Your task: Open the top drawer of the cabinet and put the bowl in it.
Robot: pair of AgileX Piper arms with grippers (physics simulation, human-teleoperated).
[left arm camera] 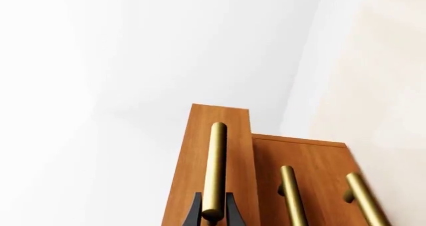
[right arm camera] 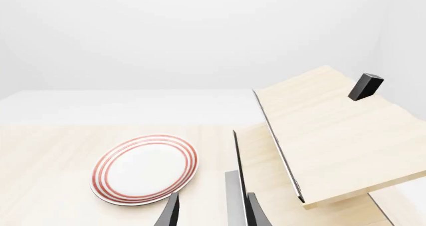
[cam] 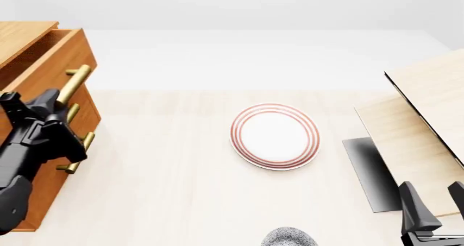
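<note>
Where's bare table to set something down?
Free: the strip between the cabinet and the plate, and the band beyond the plate. Crowded: the right side, under the pale wooden box, and the near edge by the bowl.

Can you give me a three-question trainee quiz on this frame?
1. True or false: the top drawer stands out from the cabinet.
2. What does the left gripper straddle? A) the top drawer's brass handle B) the plate C) the bowl
3. Fill in: the right gripper holds ____.

Key: 1 true; 2 A; 3 nothing, and its fingers are apart.
</note>
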